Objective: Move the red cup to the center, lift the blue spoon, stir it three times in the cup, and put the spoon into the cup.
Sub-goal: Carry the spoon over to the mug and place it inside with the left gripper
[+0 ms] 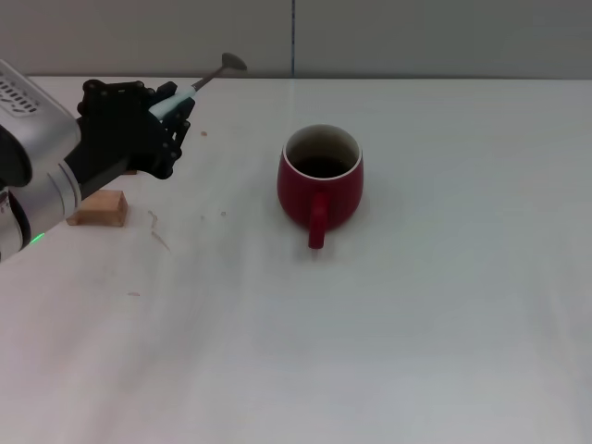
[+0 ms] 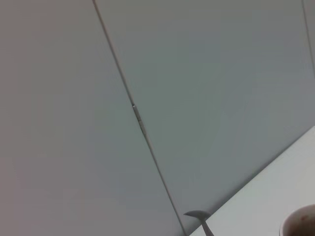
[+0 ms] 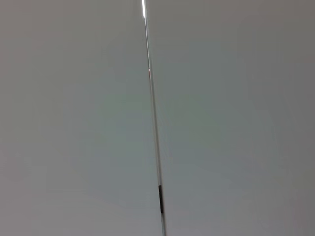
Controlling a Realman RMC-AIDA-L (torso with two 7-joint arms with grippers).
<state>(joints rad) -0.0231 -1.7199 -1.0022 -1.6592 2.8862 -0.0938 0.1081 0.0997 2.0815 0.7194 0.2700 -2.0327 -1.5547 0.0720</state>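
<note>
I have the left tool (image 1: 176, 116) raised at the far left of the bench (image 1: 416, 324), clenched on the pale handle of the blue spoon (image 1: 205, 81). The spoon sticks out up and to the right from the fingers, its grey bowl at the free end and clear of the surface. I judge it is held by the handle end so the bowl can reach down into the mug without the fingers fouling the rim.

The red cup (image 1: 320, 180) stands upright near the middle of the bench, well to the right of the spoon, handle pointing toward the near side. That leaves its open mouth free from above and from the left, where my arm would come in. The left wrist view catches the spoon bowl and a sliver of the cup rim low in the picture.

A small wooden block (image 1: 100, 209) lies on the bench just below my left arm.

The right tool is out of sight; its wrist camera shows only the wall panel (image 3: 221, 123).
</note>
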